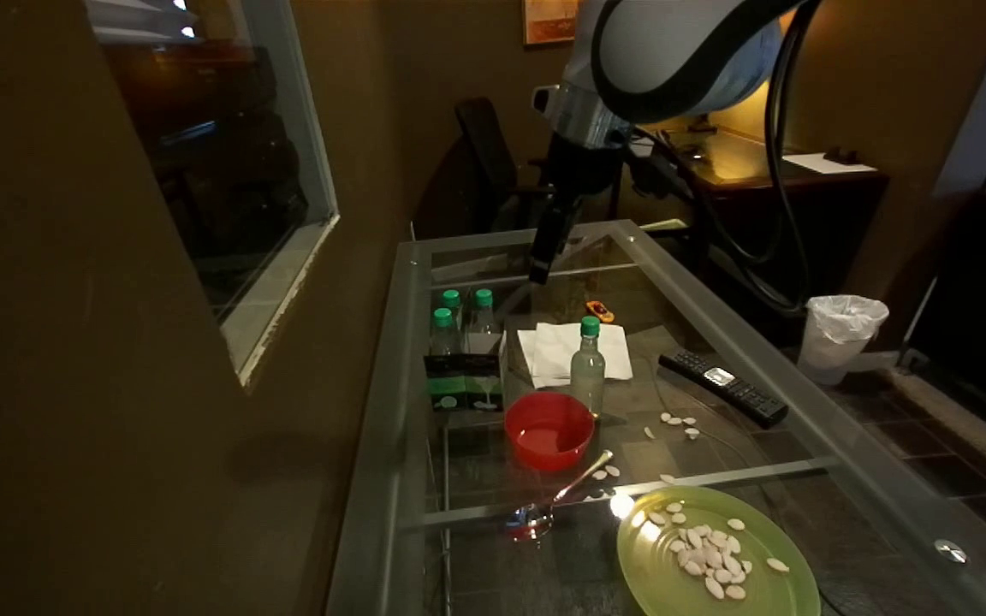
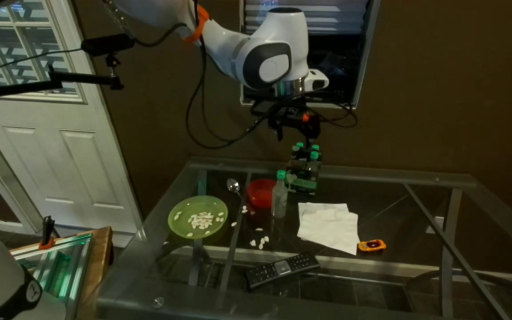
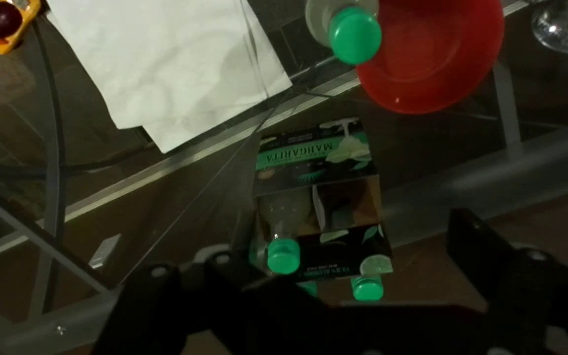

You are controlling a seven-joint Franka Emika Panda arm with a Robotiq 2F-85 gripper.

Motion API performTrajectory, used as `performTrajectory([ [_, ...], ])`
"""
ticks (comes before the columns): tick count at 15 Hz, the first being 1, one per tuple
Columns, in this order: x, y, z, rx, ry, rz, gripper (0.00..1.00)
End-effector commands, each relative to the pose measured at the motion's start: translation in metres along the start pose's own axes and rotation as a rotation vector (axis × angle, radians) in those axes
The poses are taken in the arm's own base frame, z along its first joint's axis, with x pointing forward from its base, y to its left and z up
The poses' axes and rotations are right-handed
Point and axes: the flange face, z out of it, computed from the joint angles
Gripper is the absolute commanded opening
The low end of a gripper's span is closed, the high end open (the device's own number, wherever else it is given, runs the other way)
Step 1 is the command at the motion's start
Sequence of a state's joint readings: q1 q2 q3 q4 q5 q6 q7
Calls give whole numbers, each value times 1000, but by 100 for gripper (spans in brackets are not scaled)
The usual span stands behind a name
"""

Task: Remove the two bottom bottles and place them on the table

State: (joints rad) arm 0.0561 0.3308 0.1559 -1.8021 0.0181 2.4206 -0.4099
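Closest, a green plate point(image 1: 651, 577) with white seeds point(image 1: 711, 556) on it lies toward a short edge of the glass table point(image 1: 878, 481). Just beside a red bowl point(image 1: 549, 432), one clear green-capped bottle point(image 1: 587, 372) stands upright on the glass. Near the wall-side long edge, a black carton point(image 3: 313, 165) holds another bottle point(image 3: 284, 212), two more green caps point(image 3: 367, 288) showing behind. Over it hangs the gripper point(image 3: 350, 236), fingers point(image 3: 476, 251) parted wide. Past the napkins point(image 2: 329, 226) and orange toy car point(image 2: 371, 245), glass runs to the opposite short edge
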Motion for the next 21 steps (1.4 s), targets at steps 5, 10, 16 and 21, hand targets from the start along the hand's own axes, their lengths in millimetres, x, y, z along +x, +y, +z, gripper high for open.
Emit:
performTrajectory([
  [5, 37, 24, 27, 8, 46, -4, 100],
  [10, 49, 29, 58, 3, 55, -10, 84],
  [16, 60, 28, 83, 18, 76, -16, 41],
  [21, 67, 27, 93, 11, 95, -24, 14],
])
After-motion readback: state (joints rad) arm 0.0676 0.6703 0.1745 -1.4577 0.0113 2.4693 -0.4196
